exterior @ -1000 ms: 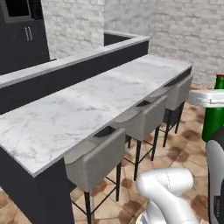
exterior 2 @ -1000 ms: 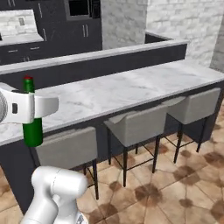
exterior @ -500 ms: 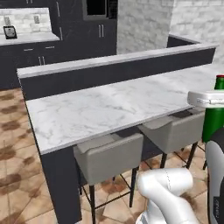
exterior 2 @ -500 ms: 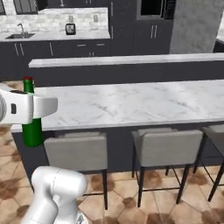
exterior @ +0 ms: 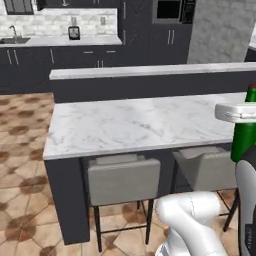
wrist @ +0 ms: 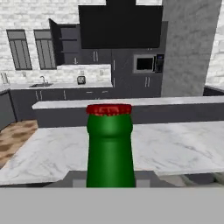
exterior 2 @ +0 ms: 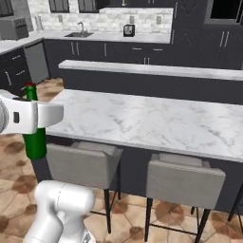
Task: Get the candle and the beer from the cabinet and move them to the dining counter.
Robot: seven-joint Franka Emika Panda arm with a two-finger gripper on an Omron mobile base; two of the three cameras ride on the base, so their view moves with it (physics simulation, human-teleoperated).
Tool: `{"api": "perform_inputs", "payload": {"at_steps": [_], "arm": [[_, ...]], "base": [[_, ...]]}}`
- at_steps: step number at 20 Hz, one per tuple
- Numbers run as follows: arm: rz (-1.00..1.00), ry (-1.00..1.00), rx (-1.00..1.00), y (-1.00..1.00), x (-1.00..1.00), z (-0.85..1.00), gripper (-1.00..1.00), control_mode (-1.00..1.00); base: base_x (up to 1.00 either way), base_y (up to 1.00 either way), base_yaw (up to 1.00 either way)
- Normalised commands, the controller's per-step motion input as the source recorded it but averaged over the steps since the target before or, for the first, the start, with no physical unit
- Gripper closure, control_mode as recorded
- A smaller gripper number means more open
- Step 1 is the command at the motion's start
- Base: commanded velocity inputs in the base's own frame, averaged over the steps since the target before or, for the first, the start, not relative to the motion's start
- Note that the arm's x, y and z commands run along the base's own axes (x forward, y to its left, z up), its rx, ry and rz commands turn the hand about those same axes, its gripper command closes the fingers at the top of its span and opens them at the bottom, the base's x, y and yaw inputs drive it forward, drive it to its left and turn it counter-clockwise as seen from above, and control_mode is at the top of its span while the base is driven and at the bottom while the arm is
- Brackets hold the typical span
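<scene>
The beer (exterior: 245, 137) is a dark-green bottle with a red cap (wrist: 109, 109), held upright in the air. My gripper (exterior: 244, 114) is shut on its upper body, at the right edge of the left base view. In the right base view the beer (exterior 2: 34, 142) hangs at the left below the white hand (exterior 2: 28, 116). The hand view looks over the bottle neck (wrist: 109, 151). The dining counter (exterior: 130, 122), white marble with a dark raised back ledge (exterior 2: 152, 78), lies just ahead. A black wall cabinet (wrist: 65, 39) stands open far back. The candle is out of view.
Beige stools (exterior: 122, 180) (exterior 2: 185, 180) are tucked under the counter's near side. Behind the ledge runs the kitchen worktop (exterior: 60, 41) with a sink and toaster, black lower cabinets, a microwave (exterior: 170, 10) and a grey pillar (exterior: 220, 30). Brown tiled floor (exterior: 20, 150) opens to the left.
The base has swung round, so the whole scene has shifted and the dining counter now faces me square on. The beer stays gripped in the same spot relative to the arm.
</scene>
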Motion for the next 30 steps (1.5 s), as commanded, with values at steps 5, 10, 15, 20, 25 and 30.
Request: {"api": "perform_inputs", "payload": {"at_steps": [5, 10, 15, 20, 25, 30], "arm": [[0.00, 0.00, 0.00, 0.00, 0.00, 0.00, 1.00, 1.00], [0.00, 0.00, 0.00, 0.00, 0.00, 0.00, 1.00, 1.00], [0.00, 0.00, 0.00, 0.00, 0.00, 0.00, 1.00, 1.00], [0.00, 0.00, 0.00, 0.00, 0.00, 0.00, 1.00, 1.00], [0.00, 0.00, 0.00, 0.00, 0.00, 0.00, 1.00, 1.00], [0.00, 0.00, 0.00, 0.00, 0.00, 0.00, 1.00, 1.00]], "base": [[0.30, -0.69, 0.24], [0.40, -0.52, 0.02], [0.43, -0.49, -0.13], [0.42, -0.34, -0.30], [0.53, -0.20, -0.27], [0.62, -0.34, -0.03]]}}
